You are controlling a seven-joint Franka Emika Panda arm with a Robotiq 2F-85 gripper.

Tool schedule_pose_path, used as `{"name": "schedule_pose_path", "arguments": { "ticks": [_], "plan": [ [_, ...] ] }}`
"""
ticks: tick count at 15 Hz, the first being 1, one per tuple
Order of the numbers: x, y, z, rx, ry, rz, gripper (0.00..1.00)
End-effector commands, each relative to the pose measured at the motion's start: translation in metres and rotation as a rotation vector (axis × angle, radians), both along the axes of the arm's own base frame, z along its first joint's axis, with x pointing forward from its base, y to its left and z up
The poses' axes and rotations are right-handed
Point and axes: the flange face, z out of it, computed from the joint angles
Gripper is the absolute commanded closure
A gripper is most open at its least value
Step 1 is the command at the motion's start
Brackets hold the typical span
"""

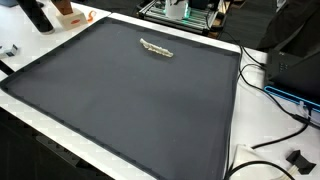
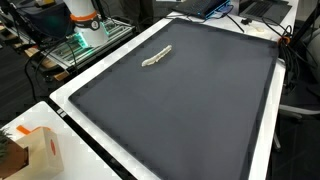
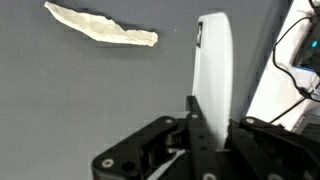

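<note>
Black gripper (image 3: 212, 70) hung over dark grey mat (image 3: 90, 110), open or closed I couldn't tell; pale ragged strip (image 3: 100, 25) lay apart. I judged straddling its narrow width best.

A pale, ragged-edged strip (image 3: 100, 24) lies flat and slightly slanted on the dark mat (image 3: 80, 100), toward its far edge.

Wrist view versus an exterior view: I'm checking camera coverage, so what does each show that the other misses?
Only the wrist view shows the pincer, close up, with a white piece between its fingers plain to see; whether it is open cannot be told. Only the exterior view shows the dark mat edge to edge and a pale box off one corner. Both show the pale strip lying flat on the dark mat, apart from the pincer.
</note>
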Motion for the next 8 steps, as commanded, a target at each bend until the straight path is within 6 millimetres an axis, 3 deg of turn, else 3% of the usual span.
{"name": "schedule_pose_path", "arguments": {
  "ticks": [1, 4, 8],
  "plan": [
    [0.002, -0.048, -0.029, 0.183, -0.052, 0.007, 0.99],
    [0.005, -0.084, -0.059, 0.334, -0.079, 0.009, 0.99],
    [0.012, -0.113, -0.104, 0.464, -0.103, -0.028, 0.99]
  ]
}}
